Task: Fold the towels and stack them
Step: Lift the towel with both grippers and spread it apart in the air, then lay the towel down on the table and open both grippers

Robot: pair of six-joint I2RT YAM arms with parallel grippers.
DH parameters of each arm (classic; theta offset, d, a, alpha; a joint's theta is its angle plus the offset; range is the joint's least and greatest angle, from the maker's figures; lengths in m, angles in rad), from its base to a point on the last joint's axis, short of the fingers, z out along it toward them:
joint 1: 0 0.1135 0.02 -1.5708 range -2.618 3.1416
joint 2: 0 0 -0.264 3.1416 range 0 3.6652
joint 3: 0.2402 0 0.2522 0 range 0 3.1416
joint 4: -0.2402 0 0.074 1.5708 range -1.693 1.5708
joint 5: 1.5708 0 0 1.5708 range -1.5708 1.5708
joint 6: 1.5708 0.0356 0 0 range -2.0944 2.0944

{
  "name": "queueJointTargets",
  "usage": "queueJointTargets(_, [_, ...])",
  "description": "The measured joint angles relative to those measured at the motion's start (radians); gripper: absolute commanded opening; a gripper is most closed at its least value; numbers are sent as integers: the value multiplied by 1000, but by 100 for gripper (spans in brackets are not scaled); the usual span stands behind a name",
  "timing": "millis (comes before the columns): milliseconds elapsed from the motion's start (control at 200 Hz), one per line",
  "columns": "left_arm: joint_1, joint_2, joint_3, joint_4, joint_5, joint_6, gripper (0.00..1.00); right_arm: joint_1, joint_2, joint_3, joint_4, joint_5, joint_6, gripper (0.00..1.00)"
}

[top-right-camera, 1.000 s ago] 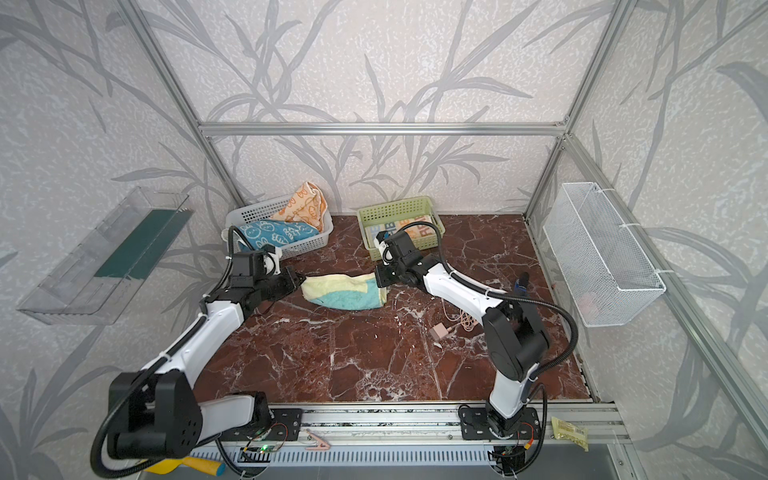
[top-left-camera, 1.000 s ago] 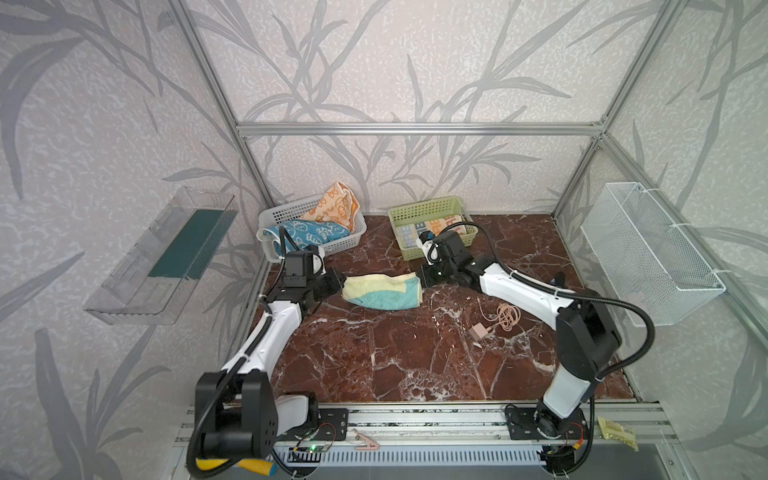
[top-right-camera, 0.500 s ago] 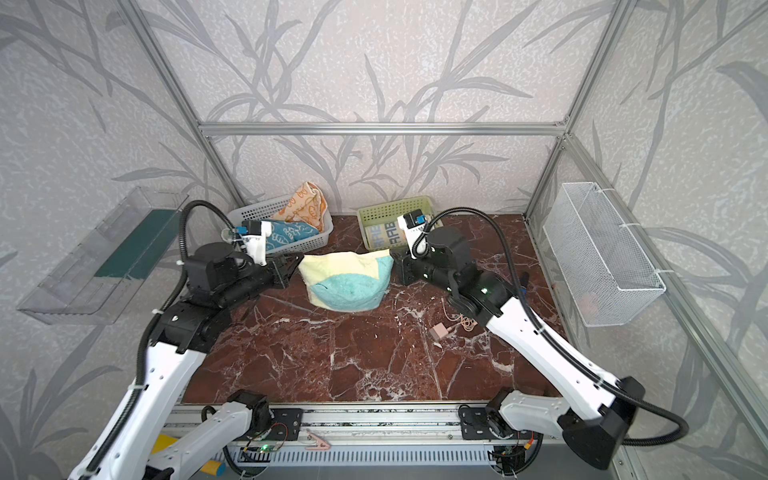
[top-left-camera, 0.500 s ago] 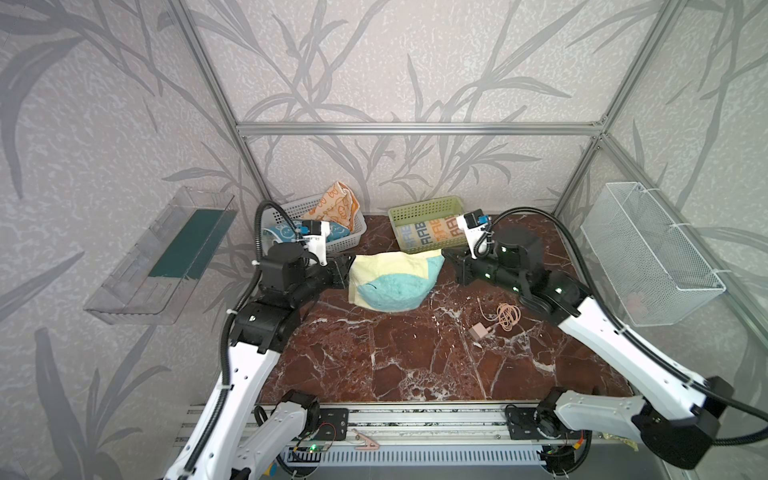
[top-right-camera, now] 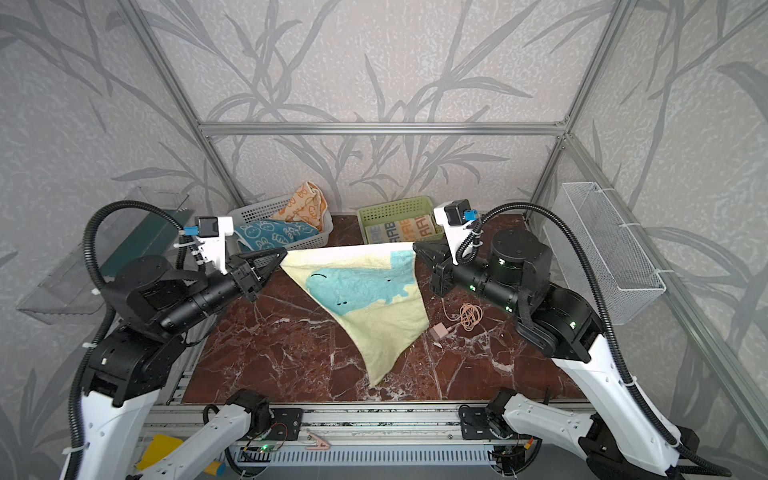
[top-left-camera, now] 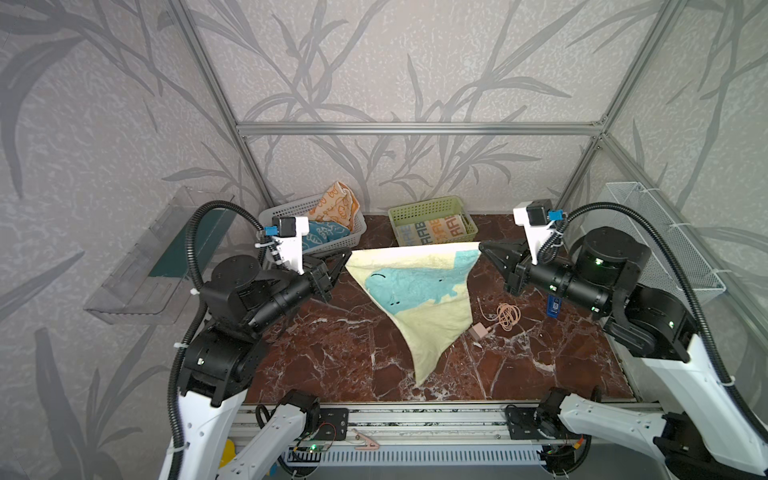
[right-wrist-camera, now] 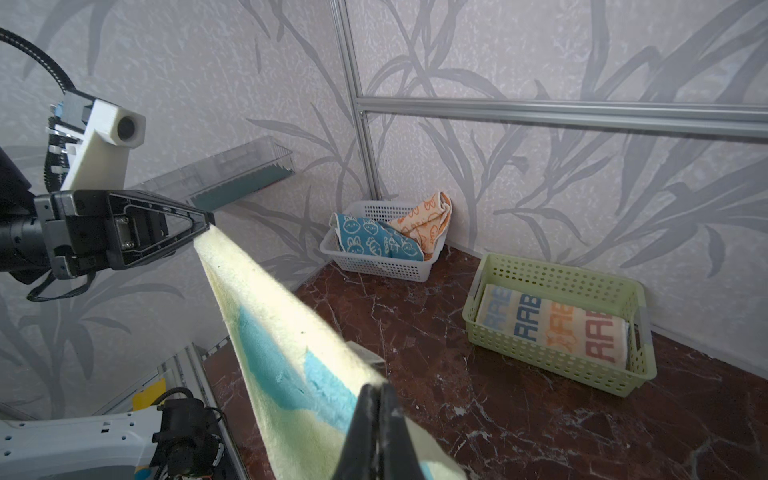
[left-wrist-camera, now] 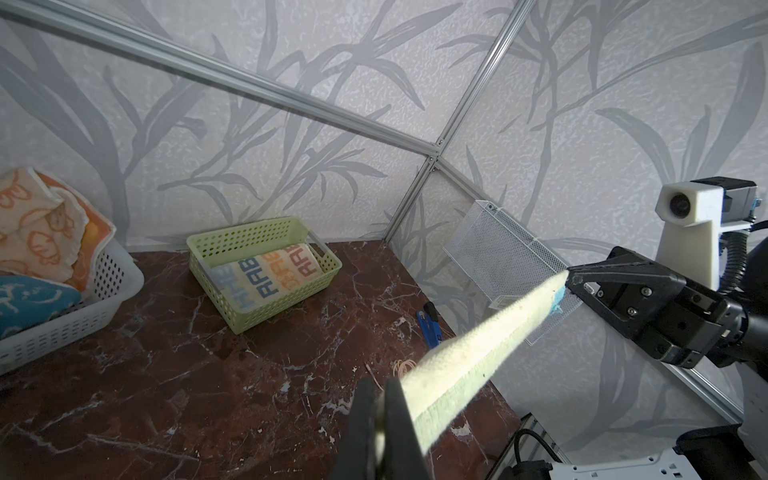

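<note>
- In both top views, the left gripper [top-left-camera: 345,254] and the right gripper [top-left-camera: 482,246] are each pinched tight on an upper corner of the whale towel [top-left-camera: 419,291], raised above the marble table [top-left-camera: 332,353]. The pale yellow cloth is stretched taut between them and hangs down to a point. I cannot tell whether its tip touches the table. The blue whale print faces the front.
- At the back, a white basket [top-left-camera: 360,226] holds a blue bunny towel [top-left-camera: 322,235] and a crumpled orange bunny towel [top-left-camera: 336,203]. Near it, a green basket [top-left-camera: 428,203] holds a folded lettered towel [top-left-camera: 432,230]. A coiled cable [top-left-camera: 507,316] lies on the table near the hanging cloth, on the right arm's side.
- In the left wrist view, the left gripper [left-wrist-camera: 380,415] has its jaws together on the towel's edge [left-wrist-camera: 478,345], which runs as a narrow strip to the right gripper's tip [left-wrist-camera: 571,276].
- In the right wrist view, the right gripper [right-wrist-camera: 380,399] is clamped on its corner. The cloth [right-wrist-camera: 282,332] slopes away to the left gripper [right-wrist-camera: 208,222], which grips the far corner.
</note>
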Motion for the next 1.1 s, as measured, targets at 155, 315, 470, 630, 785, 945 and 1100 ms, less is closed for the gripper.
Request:
queueJointTargets(155, [7,64,-66,-5,-14,-16,0,-5,79,-35,-21,16,-1,0])
queueJointTargets(315, [8,127,-64,-9,-18,-14,0,-6,102,-51,-29,50,-16,0])
queueJointTargets(470, [8,101,-56,-8,-15,-15,0,-6,52,-51,-31,66,-23,0])
queueJointTargets(630, [5,19,-56,-5,13,-30,0,-5,-11,-42,-57,55,-26,0])
queueJointTargets(785, [-1,-52,-31,-21,54,-48,0,2,-51,-23,-96,8,-26,0])
queueJointTargets(945, [-3,-61,58,-69,77,-48,0,6,-56,60,-151,-38,-26,0])
queueJointTargets(1100, [8,-29,163,-169,-12,-21,0,-6,-54,174,-228,15,-29,0])
